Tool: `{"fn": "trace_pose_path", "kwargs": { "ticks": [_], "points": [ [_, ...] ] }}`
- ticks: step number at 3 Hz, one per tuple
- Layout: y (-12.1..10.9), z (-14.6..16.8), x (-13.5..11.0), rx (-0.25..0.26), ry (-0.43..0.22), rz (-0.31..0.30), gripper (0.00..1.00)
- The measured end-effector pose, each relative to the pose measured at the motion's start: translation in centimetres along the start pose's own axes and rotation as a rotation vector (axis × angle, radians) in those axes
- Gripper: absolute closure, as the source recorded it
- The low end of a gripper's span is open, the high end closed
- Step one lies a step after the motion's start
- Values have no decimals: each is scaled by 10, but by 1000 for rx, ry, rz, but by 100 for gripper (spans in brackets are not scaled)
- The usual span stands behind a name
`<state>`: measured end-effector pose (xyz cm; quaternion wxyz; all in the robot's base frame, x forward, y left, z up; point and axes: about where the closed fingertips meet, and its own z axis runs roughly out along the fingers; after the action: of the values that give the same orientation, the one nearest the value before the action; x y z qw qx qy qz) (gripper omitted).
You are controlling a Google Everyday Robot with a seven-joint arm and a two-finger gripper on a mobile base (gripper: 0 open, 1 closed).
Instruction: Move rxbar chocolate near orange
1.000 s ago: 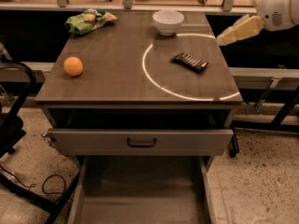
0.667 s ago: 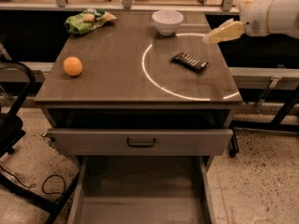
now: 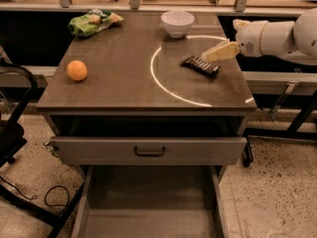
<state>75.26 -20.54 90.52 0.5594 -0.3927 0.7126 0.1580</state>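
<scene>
My tool (image 3: 209,56) hangs over the right side of the bench (image 3: 119,90), reaching in from the right on its white arm (image 3: 277,36), with its tip just above the far end of the rxbar chocolate (image 3: 200,66). I cannot tell from here whether the tool is apart or together, or whether it is touching the wrapper at all. The bar lies flat on the bench top, slanted, inside a bright ring of light (image 3: 152,73) on the surface. The white bowl (image 3: 177,23) sits a little behind it, and the green and yellow snack bag (image 3: 94,22) is off at the far left corner. The orange (image 3: 77,70) rests near the left edge, well apart from the bar, with most of the bench between them. As I judge it, the job has barely begun: the bar is not lifted, and the grasp, the carry across to the left and the set-down beside the fruit are all left to do.
</scene>
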Motion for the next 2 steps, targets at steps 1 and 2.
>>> {"fn": "trace_pose_path", "kwargs": {
  "ticks": [1, 2],
  "points": [
    [15, 26, 9, -53, -3, -14, 0],
    [32, 45, 12, -115, 15, -49, 0]
  ]
}}
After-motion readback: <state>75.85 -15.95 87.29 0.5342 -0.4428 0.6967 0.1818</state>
